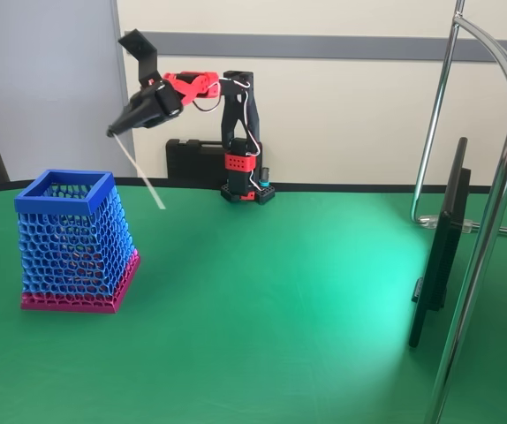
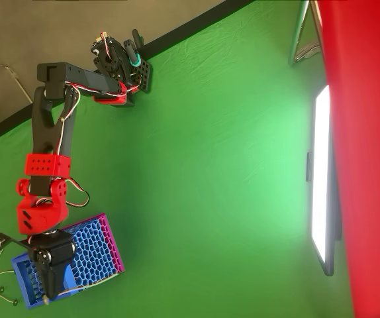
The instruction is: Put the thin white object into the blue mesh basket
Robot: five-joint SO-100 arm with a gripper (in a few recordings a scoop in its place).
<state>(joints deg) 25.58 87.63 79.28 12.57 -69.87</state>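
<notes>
I had the gripper (image 1: pixel 112 132) pinched on the upper end of the thin white object (image 1: pixel 143 178), its fingers pressed together on the strand. In the fixed view the strand hung slanting down and to the right from the tips, well clear of the green desk (image 1: pixel 280 291). The blue mesh basket (image 1: pixel 66 193) stood upright on the desk, below and to the left of the strand's free end. From overhead, the gripper (image 2: pixel 46 298) sat above the basket (image 2: pixel 100 242), and I could make out the strand there. I judged the pickup and the lift done and the carry nearly finished. What remained was to line the dangling lower end up with the opening, lower it inside the rim, and release.
</notes>
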